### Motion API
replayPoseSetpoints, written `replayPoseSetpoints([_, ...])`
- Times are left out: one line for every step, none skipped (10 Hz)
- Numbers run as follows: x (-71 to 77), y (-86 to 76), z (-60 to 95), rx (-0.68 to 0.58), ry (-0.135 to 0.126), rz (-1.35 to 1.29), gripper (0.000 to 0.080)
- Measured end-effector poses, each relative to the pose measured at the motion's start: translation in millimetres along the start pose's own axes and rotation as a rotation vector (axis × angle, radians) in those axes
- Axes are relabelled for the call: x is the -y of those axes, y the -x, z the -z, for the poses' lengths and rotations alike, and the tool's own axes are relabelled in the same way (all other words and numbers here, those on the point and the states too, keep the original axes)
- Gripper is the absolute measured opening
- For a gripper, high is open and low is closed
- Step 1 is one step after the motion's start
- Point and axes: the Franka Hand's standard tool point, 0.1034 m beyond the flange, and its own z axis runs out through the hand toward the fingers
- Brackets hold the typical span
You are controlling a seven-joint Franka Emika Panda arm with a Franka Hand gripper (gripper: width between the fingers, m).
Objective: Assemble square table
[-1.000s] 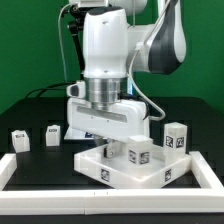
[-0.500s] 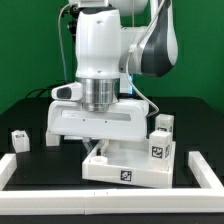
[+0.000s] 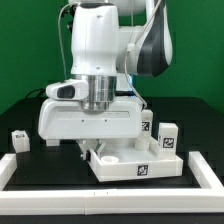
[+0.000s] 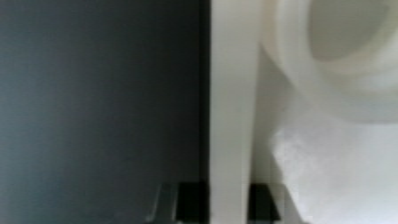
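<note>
Nearby, loose leg [image 3: 18, 140], arm [image 3: 95, 115] screening tabletop [image 3: 140, 168]

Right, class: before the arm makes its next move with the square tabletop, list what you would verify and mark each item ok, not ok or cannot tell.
1. Claw straddles the raised edge of the tabletop, with a finger on each side in the wrist view: ok.
2. Claw firmly shut on that edge: cannot tell.
3. Tabletop resting flat on the table: cannot tell, the arm hides much of it.
4. Leg at the exterior view's left stands well apart from arm and tabletop: ok.
5. Leg at the exterior view's right clear of the tabletop: not ok, it stands in the tabletop's corner.
</note>
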Motion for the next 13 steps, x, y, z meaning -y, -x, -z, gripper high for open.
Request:
replayPoseSetpoints([-1.4, -0.6, 0.2, 0.001, 0.003, 0.072, 0.0052])
replayPoseSetpoints([-1.1, -3.0, 0.2, 0.002, 0.007, 0.148, 0.0052])
replayPoseSetpoints([5.1, -23.0, -0.7, -0.01, 0.016, 0.351, 0.0054])
replayPoseSetpoints([11.1, -36.7, -1.8, -0.025, 0.025, 0.45, 0.0054])
replayPoseSetpoints([12.7, -39.5, -0.7, -0.033, 0.036, 0.519, 0.0058])
replayPoseSetpoints([10.4, -40.4, 1.1, -0.034, 0.04, 0.564, 0.0059])
replayPoseSetpoints([9.2, -40.9, 1.5, -0.033, 0.042, 0.592, 0.0059])
replayPoseSetpoints([9.1, -43.8, 1.5, -0.031, 0.051, 0.706, 0.0061])
replayPoseSetpoints([9.0, -51.9, -0.1, -0.033, 0.061, 0.875, 0.0061])
replayPoseSetpoints([8.0, -65.1, -0.8, -0.041, 0.068, 0.992, 0.0061])
replayPoseSetpoints([12.5, -80.9, -0.5, -0.053, 0.09, 1.118, 0.0062])
replayPoseSetpoints([17.7, -85.3, 1.5, -0.075, 0.113, 1.158, 0.0064])
replayPoseSetpoints([16.3, -85.2, 2.8, -0.075, 0.117, 1.172, 0.0064])
